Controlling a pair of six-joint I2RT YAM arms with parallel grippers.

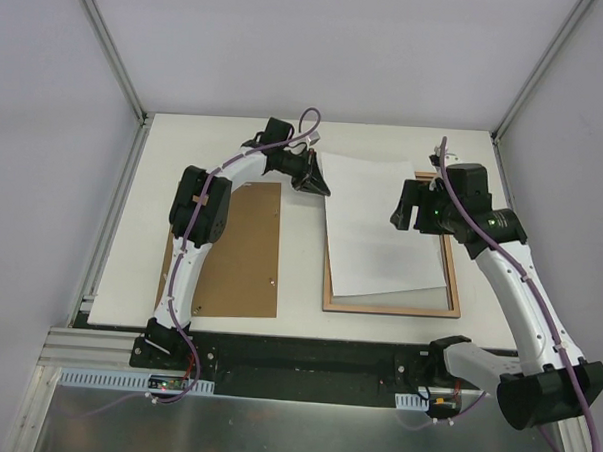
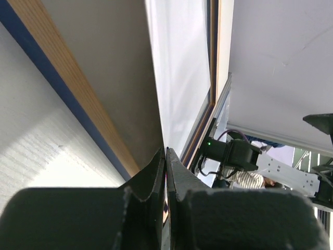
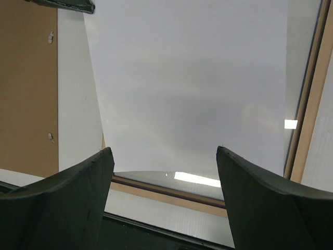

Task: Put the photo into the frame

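Backing board (image 1: 235,253) left of centre, frame (image 1: 390,308) right of it. Photo (image 1: 382,225) on frame, upper left corner overhanging at my left gripper (image 1: 318,182). My right gripper (image 1: 407,206) over photo's right edge.

Left arm (image 1: 208,197) arcs forward, left fingers (image 2: 151,177) pinched on the photo (image 1: 381,230) corner; right arm (image 1: 510,275) bends inward, right fingers (image 3: 62,203) spread wide, aimed down.

The photo (image 1: 371,239) is showing me its matt white paper back; the frame (image 1: 390,308) is showing pale wood grain around a glossy pane (image 3: 195,178); left of the frame, the backing board (image 1: 235,248) is looking matt brown.
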